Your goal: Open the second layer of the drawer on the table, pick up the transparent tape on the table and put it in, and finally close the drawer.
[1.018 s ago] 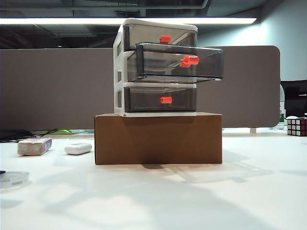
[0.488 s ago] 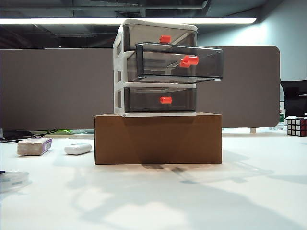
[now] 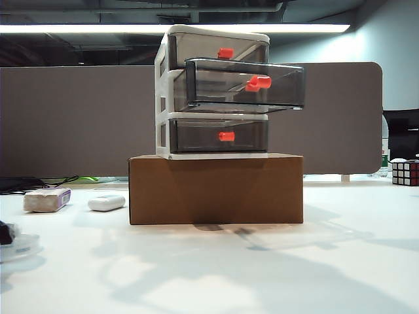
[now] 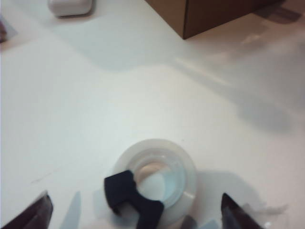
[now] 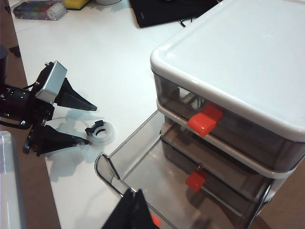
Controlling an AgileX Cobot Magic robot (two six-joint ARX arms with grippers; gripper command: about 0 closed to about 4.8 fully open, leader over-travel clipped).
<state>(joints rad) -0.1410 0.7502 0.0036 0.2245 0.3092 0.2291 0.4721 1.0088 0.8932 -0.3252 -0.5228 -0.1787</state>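
Observation:
The drawer [image 3: 213, 91] stands on a cardboard box, its second layer [image 3: 245, 85] pulled out with the red-orange knob [image 3: 258, 83] free. The transparent tape [image 4: 164, 176] lies flat on the table [image 3: 294, 275] at the far left edge [image 3: 18, 247], a small black piece on its rim. My left gripper [image 4: 134, 195] is open wide, low over the tape, one finger on each side, not touching it; it also shows beside the tape [image 5: 102, 132] in the right wrist view. My right gripper [image 5: 135, 193] is shut, empty, in front of the open second layer [image 5: 143, 167].
The brown cardboard box [image 3: 216, 190] lifts the drawer off the table. Two whitish oblong blocks [image 3: 47, 199] [image 3: 106, 202] lie left of it. A puzzle cube [image 3: 406, 173] sits at the far right. A grey partition closes the back.
A dark part of my left gripper has come into the exterior view at the left edge, over the tape. Shadows on the table shifted. The drawer has not moved.

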